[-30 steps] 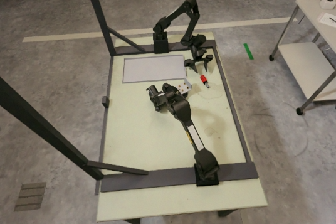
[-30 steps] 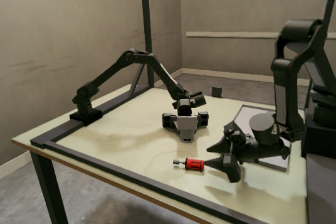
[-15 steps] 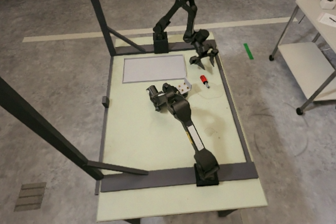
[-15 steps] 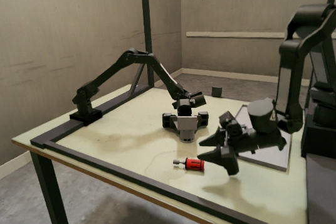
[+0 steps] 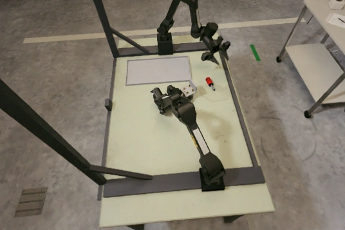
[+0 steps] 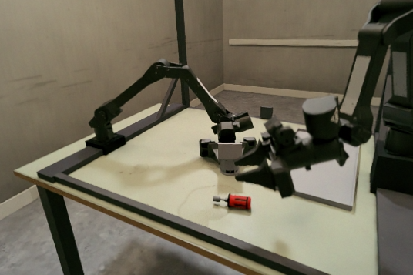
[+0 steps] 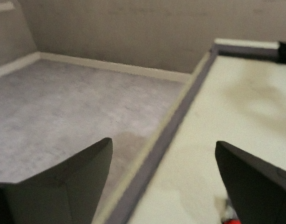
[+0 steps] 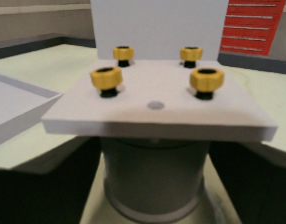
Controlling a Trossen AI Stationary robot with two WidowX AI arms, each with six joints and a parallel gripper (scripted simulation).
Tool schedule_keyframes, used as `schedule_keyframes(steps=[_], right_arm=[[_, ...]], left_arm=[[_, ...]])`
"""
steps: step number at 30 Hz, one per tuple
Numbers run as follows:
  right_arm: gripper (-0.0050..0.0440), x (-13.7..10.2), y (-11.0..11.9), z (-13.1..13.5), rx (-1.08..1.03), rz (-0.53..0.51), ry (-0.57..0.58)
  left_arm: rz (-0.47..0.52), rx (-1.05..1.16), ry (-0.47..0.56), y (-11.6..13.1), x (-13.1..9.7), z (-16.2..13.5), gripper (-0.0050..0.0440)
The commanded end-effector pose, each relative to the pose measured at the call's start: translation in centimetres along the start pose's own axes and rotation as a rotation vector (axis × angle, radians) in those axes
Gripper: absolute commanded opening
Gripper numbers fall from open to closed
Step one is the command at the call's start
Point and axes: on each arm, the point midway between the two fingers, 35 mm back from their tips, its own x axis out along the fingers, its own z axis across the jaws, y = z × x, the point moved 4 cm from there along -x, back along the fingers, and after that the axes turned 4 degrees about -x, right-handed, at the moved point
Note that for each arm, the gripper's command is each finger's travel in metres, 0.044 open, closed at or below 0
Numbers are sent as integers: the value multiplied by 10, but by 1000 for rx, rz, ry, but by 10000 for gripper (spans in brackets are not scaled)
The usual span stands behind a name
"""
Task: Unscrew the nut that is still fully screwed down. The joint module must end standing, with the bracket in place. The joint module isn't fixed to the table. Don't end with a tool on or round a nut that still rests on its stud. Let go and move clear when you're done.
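The joint module (image 6: 229, 167) (image 8: 154, 175) is standing up on the pale green table (image 5: 145, 145) (image 6: 146, 173) (image 7: 249, 120) (image 8: 49, 65), just beside the flat gray tray (image 5: 158, 71) (image 6: 327, 189) (image 8: 16, 112). It is round and gray, like a fat can, with a wider ring at its foot. On top sits the bracket (image 5: 194, 86) (image 6: 230, 151) (image 8: 156, 30), pale and smooth, with one flat part and one part that stands up like a wall. Four yellow nuts (image 5: 187, 93) (image 8: 206, 78) with flat sides sit on black studs on the flat part. I can't tell which one is screwed all the way down. The right claw (image 5: 189, 96) (image 6: 228, 150) (image 8: 153, 132) has its fingers apart, one on each side of the module, squeezing it. Near the module lies a tool (image 5: 209, 82) (image 6: 240, 201) (image 7: 230, 220) with a fat red handle, black stripes and a shiny gray tip. The left claw (image 5: 223, 62) (image 6: 236, 169) (image 7: 163, 146) is apart too, with nothing in it, up in the air on the tool's side of the module.
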Motion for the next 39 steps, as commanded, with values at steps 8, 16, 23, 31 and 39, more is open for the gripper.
schedule_keyframes(steps=[8,16,23,31,39], right_arm=[[305,-3,-23,3,51,-6,-8],[400,-3,-23,3,51,-6,-8],[400,-3,-23,3,51,-6,-8],[400,-11,-10,5,31,-8,-6],[400,-20,-9,5,28,-7,-4]], left_arm=[[-81,22,-91,-60,-4,16,300],[-151,3,-197,-117,-26,25,300],[-186,-6,-249,-145,-37,29,300],[-246,-27,-324,-183,-65,29,300],[-306,-49,-398,-221,-92,28,300]])
